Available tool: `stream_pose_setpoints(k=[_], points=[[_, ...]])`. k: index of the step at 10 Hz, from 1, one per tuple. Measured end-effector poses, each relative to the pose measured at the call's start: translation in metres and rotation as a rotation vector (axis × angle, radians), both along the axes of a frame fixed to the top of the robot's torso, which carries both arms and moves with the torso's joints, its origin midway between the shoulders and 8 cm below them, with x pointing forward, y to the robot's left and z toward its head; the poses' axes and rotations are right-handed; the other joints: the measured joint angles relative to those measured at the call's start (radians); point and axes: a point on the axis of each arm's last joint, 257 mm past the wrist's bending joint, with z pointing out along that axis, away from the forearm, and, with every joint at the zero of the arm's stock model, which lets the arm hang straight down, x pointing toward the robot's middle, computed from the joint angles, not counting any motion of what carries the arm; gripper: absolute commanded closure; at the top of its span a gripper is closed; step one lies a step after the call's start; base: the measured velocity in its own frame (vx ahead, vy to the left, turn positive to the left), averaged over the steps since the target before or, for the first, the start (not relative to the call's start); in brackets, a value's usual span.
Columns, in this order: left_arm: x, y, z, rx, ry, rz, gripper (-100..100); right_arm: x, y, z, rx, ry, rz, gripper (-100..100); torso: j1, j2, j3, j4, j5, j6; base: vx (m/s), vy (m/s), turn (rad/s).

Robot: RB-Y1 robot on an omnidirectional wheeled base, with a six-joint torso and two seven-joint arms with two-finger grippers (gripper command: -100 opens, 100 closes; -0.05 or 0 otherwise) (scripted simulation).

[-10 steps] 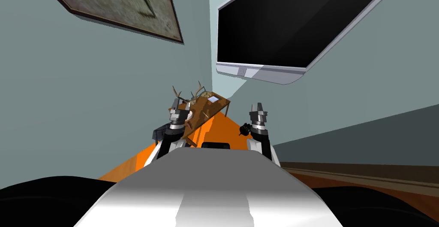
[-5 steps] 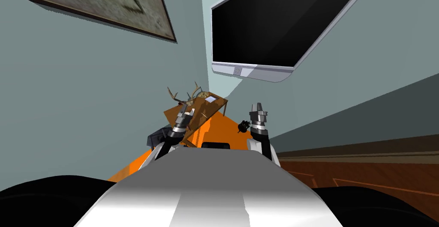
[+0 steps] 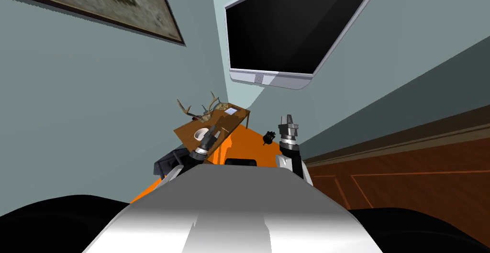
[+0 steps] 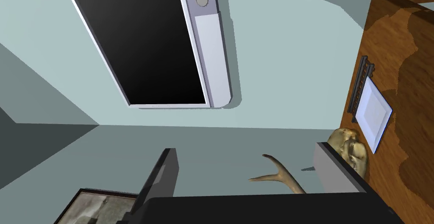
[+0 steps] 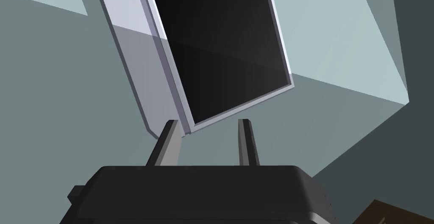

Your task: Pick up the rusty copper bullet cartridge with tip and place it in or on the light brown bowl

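Observation:
A brown wooden table (image 3: 217, 121) stands against the wall in the corner. On it near the front rests a pale bowl (image 3: 201, 133). My left gripper (image 3: 212, 134) reaches over the table's front edge just right of the bowl, with its fingers open and nothing between them. In the left wrist view the left gripper (image 4: 250, 170) points along the table (image 4: 402, 56) towards the wall. A thin sliver (image 3: 224, 129) lies on the table beside the gripper, too small to identify. My right gripper (image 3: 287, 120) is raised to the right of the table, open and holding nothing.
Antlers (image 3: 196, 111), a skull (image 4: 351, 147) and a white framed panel (image 4: 373, 115) sit at the table's far end. A large dark screen (image 3: 287, 25) hangs above. An orange rug (image 3: 239, 142) holds a small black object (image 3: 269, 137). A dark grey object (image 3: 167, 161) stands left of the table.
My view has swung, shifting the scene leftward. My left arm has dropped from upright and leaned forward over the table beside the bowl. The right arm has kept its pose.

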Motion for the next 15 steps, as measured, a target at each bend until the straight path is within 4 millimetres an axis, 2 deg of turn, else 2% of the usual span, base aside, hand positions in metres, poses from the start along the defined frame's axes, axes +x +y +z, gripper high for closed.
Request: stream_pose_setpoints(k=[1,3,5,6,7,9,10,12,14,15], points=[[0.0,0.0,-0.021,0.008,0.063,-0.015,-100,0.0,0.0,0.0,0.0,0.0,0.0,0,0.0,-0.001,0.0,0.0,0.0,0.0,0.026,0.057,-0.25],[-0.018,0.0,-0.064,0.021,0.206,-0.038,-100,0.0,0.0,0.0,0.0,0.0,0.0,0,0.0,-0.002,-0.001,0.0,0.0,0.0,0.027,0.05,-0.158],[-0.027,0.003,-0.098,0.031,0.289,-0.051,-100,0.0,0.0,0.0,0.0,0.0,0.0,0,-0.002,-0.002,-0.001,0.0,0.0,0.0,0.027,0.029,-0.221],[-0.036,0.001,-0.115,0.037,0.352,-0.061,-100,0.0,0.0,0.0,0.0,0.0,0.0,0,-0.002,-0.002,-0.001,0.0,-0.001,0.0,0.045,0.052,-0.235],[-0.053,0.007,-0.141,0.042,0.431,-0.061,-100,0.0,0.0,0.0,0.0,0.0,0.0,0,-0.001,-0.003,-0.002,-0.001,0.0,-0.001,0.03,0.039,-0.062],[-0.066,0.015,-0.17,0.056,0.516,-0.068,-100,0.0,0.0,0.0,0.0,0.0,0.0,0,-0.003,-0.003,-0.002,-0.001,-0.001,0.0,0.048,0.026,-0.222],[-0.078,0.018,-0.189,0.064,0.584,-0.07,-100,0.0,0.0,0.0,0.0,0.0,0.0,0,-0.002,-0.004,-0.002,-0.001,-0.001,0.0,0.067,0.047,-0.213],[-0.112,0.036,-0.233,0.084,0.736,-0.061,-100,0.0,0.0,0.0,0.0,0.0,0.0,0,-0.001,-0.006,-0.003,-0.001,0.0,0.0,0.071,0.036,-0.146],[-0.142,0.044,-0.253,0.097,0.821,-0.056,-100,0.0,0.0,0.0,0.0,0.0,0.0,0,-0.003,-0.004,-0.002,-0.001,-0.001,-0.001,0.058,0.027,-0.178],[-0.16,0.056,-0.272,0.111,0.886,-0.048,-100,0.0,0.0,0.0,0.0,0.0,0.0,0,-0.003,-0.005,-0.003,-0.001,-0.001,0.0,0.056,0.032,-0.084]])
